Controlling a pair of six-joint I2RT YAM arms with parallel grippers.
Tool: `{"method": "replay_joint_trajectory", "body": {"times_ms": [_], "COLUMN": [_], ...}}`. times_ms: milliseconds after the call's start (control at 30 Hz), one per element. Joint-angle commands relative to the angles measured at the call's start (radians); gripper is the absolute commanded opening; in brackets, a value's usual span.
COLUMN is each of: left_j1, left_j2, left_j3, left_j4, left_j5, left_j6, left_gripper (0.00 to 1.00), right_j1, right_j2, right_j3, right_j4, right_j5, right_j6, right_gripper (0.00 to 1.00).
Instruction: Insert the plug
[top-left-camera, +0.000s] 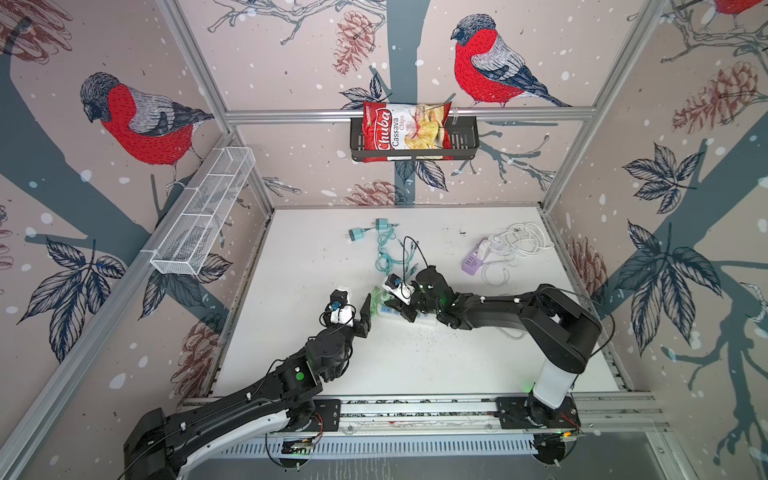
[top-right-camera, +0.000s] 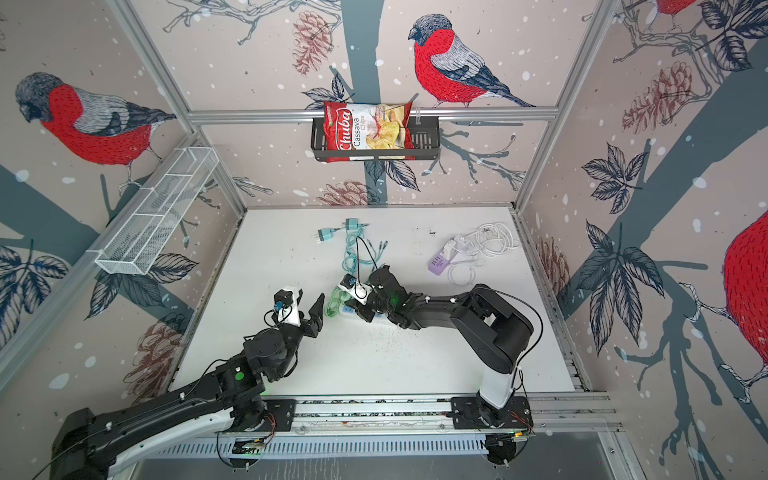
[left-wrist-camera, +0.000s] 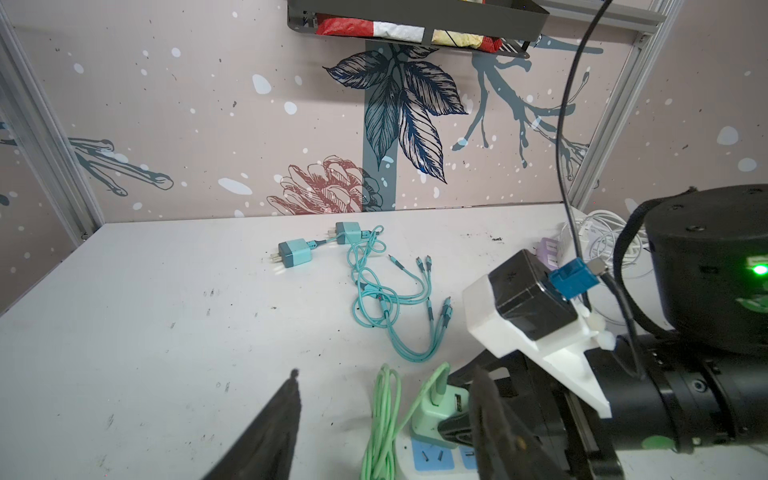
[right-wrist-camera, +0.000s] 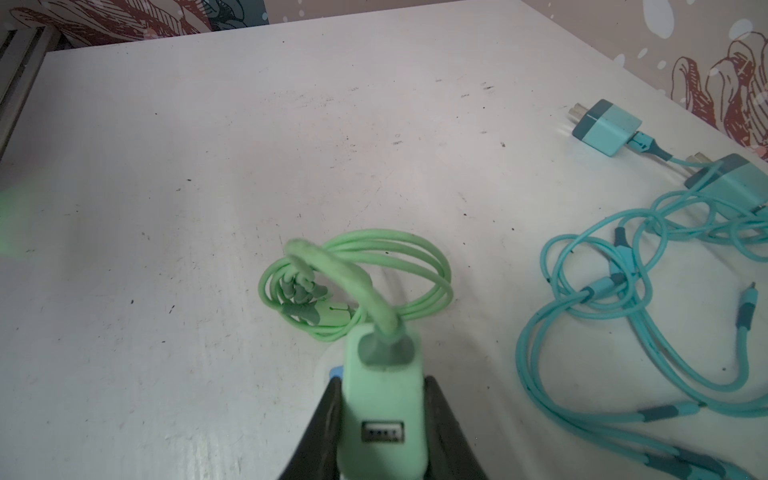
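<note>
In a top view, the right pincer (top-left-camera: 401, 309) is seen low over the white power strip (top-left-camera: 426, 321); the left pincer (top-left-camera: 365, 316) is held half open, empty, beside it. In the left wrist view, the green plug (left-wrist-camera: 436, 409) is seen at the strip's blue sockets (left-wrist-camera: 430, 455). In the right wrist view, it is squeezed by the right pincer. If pins are lined up badly, the loose strip could be shoved away.

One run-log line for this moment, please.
phase: plug insertion | right gripper: shut on green charger, upright on power strip | left gripper: open, empty, beside it | seating: cannot tell
</note>
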Motion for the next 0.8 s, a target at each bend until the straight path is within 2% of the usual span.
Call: {"method": "replay_joint_trajectory", "body": {"times_ms": [0,400,767], "left_j1": [0.001,0.001,0.001], "left_j2": [-0.002,-0.001,0.032], "left_j3": [0.001,0.008,0.024], "left_j4": [0.045,0.061,0.077], "left_j5": [-0.005,-0.006,0.000], "left_j6": [0.015,0.027,0.052], "left_gripper": [0.63,0.63,0.63], "right_j1": [0.007,-0.013,-0.013], "right_j2": [0.018,0.023,0.030], "right_j3": [0.013,0.019,0.043], "right_j4": [-0.148,-0.142,-0.153], "right_j5": [0.003,-0.075,-0.080], "right_j6": [-0.022,-0.024,-0.038], "right_gripper": [0.00,0.00,0.00]}}
